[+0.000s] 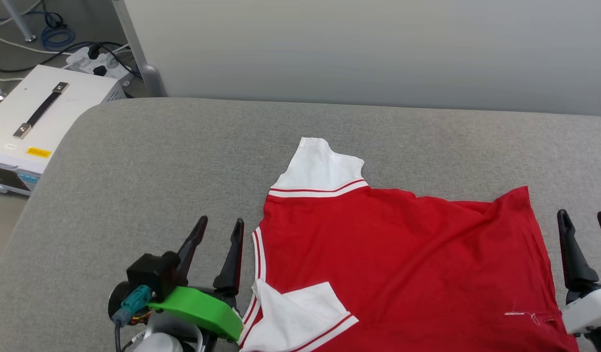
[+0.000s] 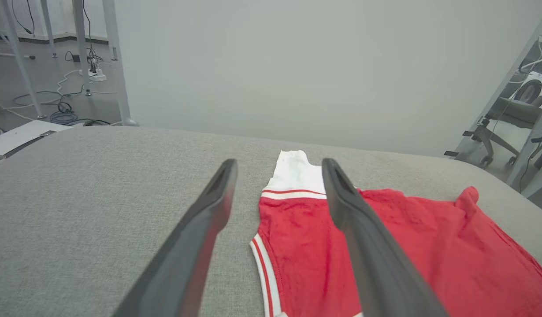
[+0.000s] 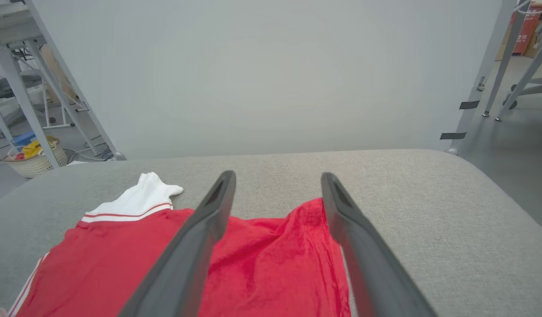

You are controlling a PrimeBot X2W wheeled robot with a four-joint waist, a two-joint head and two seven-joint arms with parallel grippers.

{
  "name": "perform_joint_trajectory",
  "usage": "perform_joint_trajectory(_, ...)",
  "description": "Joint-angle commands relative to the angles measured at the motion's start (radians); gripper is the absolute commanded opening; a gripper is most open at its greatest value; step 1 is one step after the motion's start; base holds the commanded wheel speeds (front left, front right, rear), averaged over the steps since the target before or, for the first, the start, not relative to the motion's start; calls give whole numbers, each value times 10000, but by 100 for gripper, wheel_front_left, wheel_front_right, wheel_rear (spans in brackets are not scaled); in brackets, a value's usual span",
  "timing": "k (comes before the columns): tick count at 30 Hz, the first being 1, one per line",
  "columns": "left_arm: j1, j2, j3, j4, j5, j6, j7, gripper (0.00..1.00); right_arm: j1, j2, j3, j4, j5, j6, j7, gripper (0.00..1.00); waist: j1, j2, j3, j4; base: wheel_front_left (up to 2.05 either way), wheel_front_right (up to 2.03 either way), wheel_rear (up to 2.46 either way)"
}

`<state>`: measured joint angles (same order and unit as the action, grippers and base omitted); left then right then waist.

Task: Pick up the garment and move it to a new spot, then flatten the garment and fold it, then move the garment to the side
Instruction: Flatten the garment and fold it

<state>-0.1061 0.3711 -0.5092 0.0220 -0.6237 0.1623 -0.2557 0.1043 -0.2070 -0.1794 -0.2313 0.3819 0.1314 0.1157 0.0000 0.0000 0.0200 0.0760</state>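
- One red T-shirt (image 1: 403,254) lies spread on the grey padded table (image 1: 159,171), its striped collar edge toward the robot's left and its hem toward the right.
- Its far white sleeve (image 1: 322,166) points away from the robot, and the near sleeve (image 1: 300,308) is folded onto the red cloth.
- Left gripper (image 1: 221,224) is just beside the collar edge, fingers spread and empty.
- Right gripper (image 1: 584,215) is beside the hem, fingers likewise apart, holding nothing.
- A grey partition (image 1: 354,49) stands behind the table.
- On the floor at the left are a white case (image 1: 41,122) with a black handle, a power strip (image 1: 97,62) and cables.
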Motion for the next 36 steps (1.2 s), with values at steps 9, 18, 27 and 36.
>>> perform_joint_trajectory(9,716,-1316,1640,-71,1376,-963,-58,100,-50,198,585,476,-89,-7,-849,100,0,0,254,-256,0,0,0)
perform_joint_trajectory(18,75,-1545,2160,646,1827,-1913,-52,100,-363,35,845,406,-35,-7,-877,100,0,0,937,-693,0,0,0)
perform_joint_trajectory(27,-2755,-546,1667,1272,1692,-2654,2454,100,-1044,32,1306,220,-50,-7,-794,100,0,0,2372,-1572,0,0,0)
perform_joint_trajectory(36,-6004,433,788,2755,586,-2913,6077,100,-1761,350,1763,407,-94,-7,-1175,100,0,0,3498,-2578,0,0,0)
